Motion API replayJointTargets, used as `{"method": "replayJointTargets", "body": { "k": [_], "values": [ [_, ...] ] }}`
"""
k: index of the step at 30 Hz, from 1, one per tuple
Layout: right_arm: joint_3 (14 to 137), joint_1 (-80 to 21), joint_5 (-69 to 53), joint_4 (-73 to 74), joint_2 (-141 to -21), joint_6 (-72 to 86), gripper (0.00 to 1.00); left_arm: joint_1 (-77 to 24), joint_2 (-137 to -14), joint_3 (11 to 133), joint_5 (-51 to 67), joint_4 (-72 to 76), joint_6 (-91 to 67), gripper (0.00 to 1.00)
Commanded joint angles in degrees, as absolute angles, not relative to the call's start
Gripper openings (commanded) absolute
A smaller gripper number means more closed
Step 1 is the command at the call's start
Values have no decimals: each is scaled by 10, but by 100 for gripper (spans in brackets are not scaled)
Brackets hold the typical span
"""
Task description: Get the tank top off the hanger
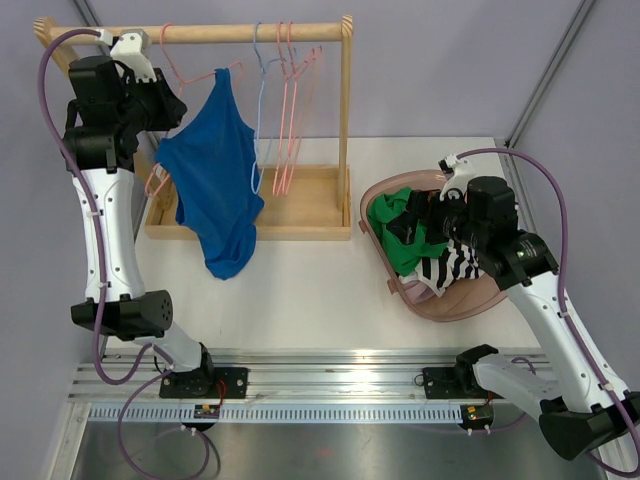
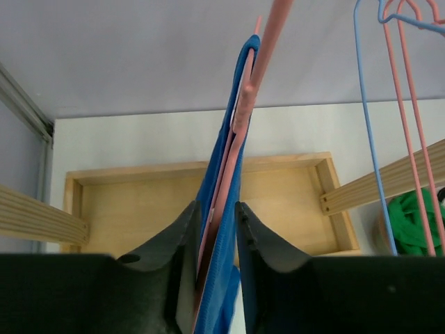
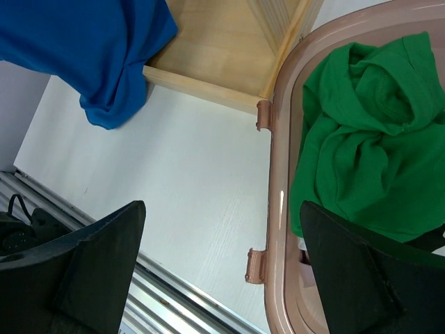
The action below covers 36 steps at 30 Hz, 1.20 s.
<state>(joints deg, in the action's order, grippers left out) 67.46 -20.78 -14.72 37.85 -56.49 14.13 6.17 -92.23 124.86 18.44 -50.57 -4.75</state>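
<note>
A blue tank top (image 1: pixel 220 180) hangs on a pink hanger (image 1: pixel 190 78) from the wooden rail (image 1: pixel 250 33). My left gripper (image 1: pixel 172 112) is at the garment's left shoulder. In the left wrist view the gripper (image 2: pixel 217 229) is shut on the blue fabric (image 2: pixel 221 292) together with the pink hanger arm (image 2: pixel 268 42). My right gripper (image 1: pixel 420 215) hangs open and empty over the left rim of the basket; it also shows in the right wrist view (image 3: pixel 222 229). The tank top's lower hem (image 3: pixel 83 42) shows there at the top left.
A light blue hanger (image 1: pixel 262 110) and pink hangers (image 1: pixel 292 110) hang empty on the rail. The rack's wooden tray base (image 1: pixel 310 205) lies under them. A pink basket (image 1: pixel 470 305) at the right holds a green garment (image 1: pixel 400 235) and a striped one (image 1: pixel 455 265).
</note>
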Motion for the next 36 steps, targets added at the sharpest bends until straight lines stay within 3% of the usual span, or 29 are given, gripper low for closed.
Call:
{"method": "replayJointTargets", "body": {
  "k": [1, 3, 5, 19, 29, 36],
  "values": [
    [682, -209, -167, 352, -554, 144, 99, 64, -927, 1284, 216, -501, -43, 16],
    [682, -210, -169, 353, -552, 143, 100, 62, -928, 1293, 221, -500, -57, 5],
    [681, -210, -170, 352, -551, 143, 99, 62, -926, 1302, 221, -497, -76, 0],
    [679, -209, -206, 333, -539, 149, 100, 24, -830, 1282, 181, -442, -134, 0],
    [594, -209, -237, 200, -498, 225, 99, 4, -638, 1018, 172, -414, -166, 0],
    [460, -209, -319, -58, -497, 365, 100, 4, -491, 810, 163, -417, -203, 0]
  ]
}}
